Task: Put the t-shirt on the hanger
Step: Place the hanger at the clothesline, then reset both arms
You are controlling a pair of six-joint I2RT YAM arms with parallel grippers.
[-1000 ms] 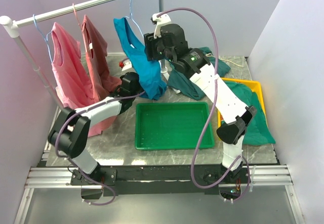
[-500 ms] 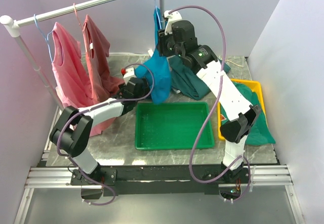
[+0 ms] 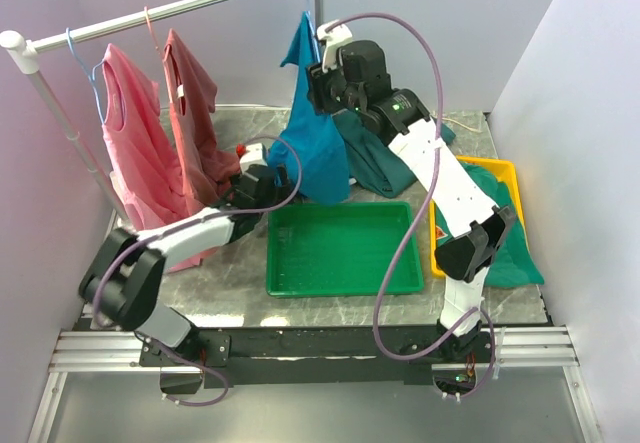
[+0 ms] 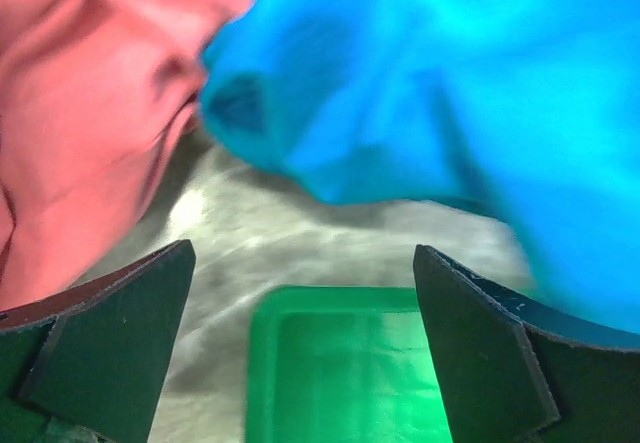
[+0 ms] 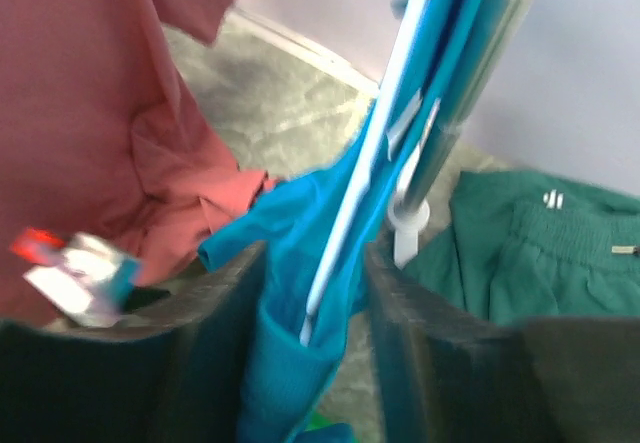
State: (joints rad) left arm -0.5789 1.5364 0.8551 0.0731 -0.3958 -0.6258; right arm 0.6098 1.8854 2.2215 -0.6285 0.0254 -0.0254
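The teal-blue t-shirt (image 3: 318, 148) hangs from the light-blue wire hanger (image 3: 305, 3), whose hook is up at the right end of the rail (image 3: 170, 8). My right gripper (image 3: 318, 78) is half open around the t-shirt's collar (image 5: 290, 363), with the hanger wire (image 5: 370, 173) running up between its fingers. Below and to the left, my left gripper (image 3: 280, 178) is open beside the shirt's lower hem, touching nothing. In the left wrist view the t-shirt (image 4: 450, 93) fills the upper right, above the open left gripper (image 4: 303, 263).
A pink top (image 3: 135, 153) and a dark red top (image 3: 190, 113) hang on the rail's left part. A green tray (image 3: 345, 288) sits under the shirt. Dark green shirts (image 3: 375, 168) lie behind it and over a yellow tray (image 3: 500, 168). The rack's upright (image 5: 450, 133) is right beside my right gripper.
My right gripper carried the hanger and t-shirt right to the rail's right end, and the shirt now hangs down straighter. My left gripper moved lower and back toward me and stayed open.
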